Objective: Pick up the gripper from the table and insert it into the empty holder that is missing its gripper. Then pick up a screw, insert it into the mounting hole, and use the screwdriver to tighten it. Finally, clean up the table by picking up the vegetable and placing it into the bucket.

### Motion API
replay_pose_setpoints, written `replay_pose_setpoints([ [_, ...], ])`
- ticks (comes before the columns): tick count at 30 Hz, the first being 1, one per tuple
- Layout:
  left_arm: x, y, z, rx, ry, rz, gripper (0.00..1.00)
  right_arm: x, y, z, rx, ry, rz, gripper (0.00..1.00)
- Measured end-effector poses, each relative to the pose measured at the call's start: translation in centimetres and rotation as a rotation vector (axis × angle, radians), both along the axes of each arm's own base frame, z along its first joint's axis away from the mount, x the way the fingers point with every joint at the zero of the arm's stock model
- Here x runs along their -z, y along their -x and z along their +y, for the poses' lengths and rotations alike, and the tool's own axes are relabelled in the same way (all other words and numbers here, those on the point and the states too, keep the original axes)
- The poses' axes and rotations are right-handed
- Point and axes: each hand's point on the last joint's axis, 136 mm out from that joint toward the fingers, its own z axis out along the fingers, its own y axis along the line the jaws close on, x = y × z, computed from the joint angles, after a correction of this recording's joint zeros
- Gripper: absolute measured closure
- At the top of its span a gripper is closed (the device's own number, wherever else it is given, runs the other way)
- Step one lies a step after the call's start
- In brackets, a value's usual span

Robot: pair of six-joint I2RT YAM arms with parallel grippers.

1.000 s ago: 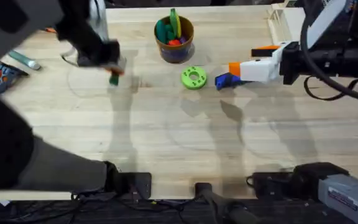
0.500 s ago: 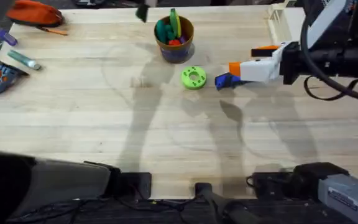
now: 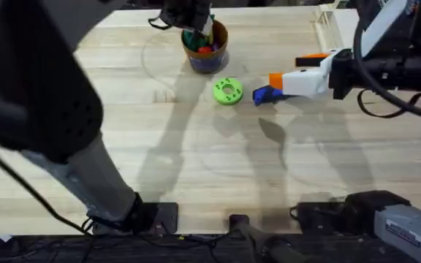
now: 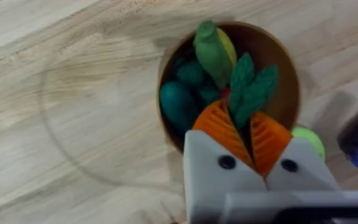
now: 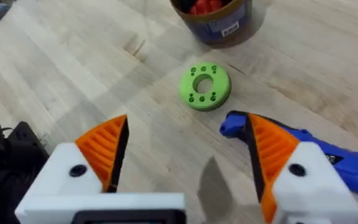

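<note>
Cleanup step: your left gripper (image 4: 252, 144), jaws clenched on the vegetable (image 4: 249, 87), hangs over the bucket (image 4: 289, 70); right gripper (image 5: 182, 162) released. Next, release.

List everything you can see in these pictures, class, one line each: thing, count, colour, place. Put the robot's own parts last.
table: one, pale wood, under everything.
bucket: one, tan with a blue base, far middle of the table, holding green, teal and red toys.
vegetable: one, dark green, between the left tool's pads, over the bucket.
disc: one, bright green with holes, on the table just in front of the bucket.
screwdriver: one, blue, on the table right of the disc, beside the right tool.
left tool: one, white with orange pads, shut on the vegetable above the bucket.
right tool: one, white with orange pads, open, low by the screwdriver.
</note>
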Motion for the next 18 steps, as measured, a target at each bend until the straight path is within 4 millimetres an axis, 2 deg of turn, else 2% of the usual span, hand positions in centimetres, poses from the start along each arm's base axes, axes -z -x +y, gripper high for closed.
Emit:
replay_pose_setpoints([
  [5,2.3,-0.5,-0.5,0.007,-0.008,0.028,0.984,0.0,0.0,0.0,0.000,0.000,0.001,0.009],
  [15,2.4,-0.6,-0.9,0.015,-0.007,0.024,0.982,0.0,0.0,0.0,0.000,0.000,0.001,0.010],
  [16,2.4,-0.6,-0.9,0.017,-0.009,0.023,0.903,0.0,0.0,0.0,0.000,0.000,0.001,0.010],
  [18,2.3,-0.7,-0.9,0.015,-0.007,0.022,0.607,0.0,0.0,0.0,0.000,0.000,0.000,0.010],
])
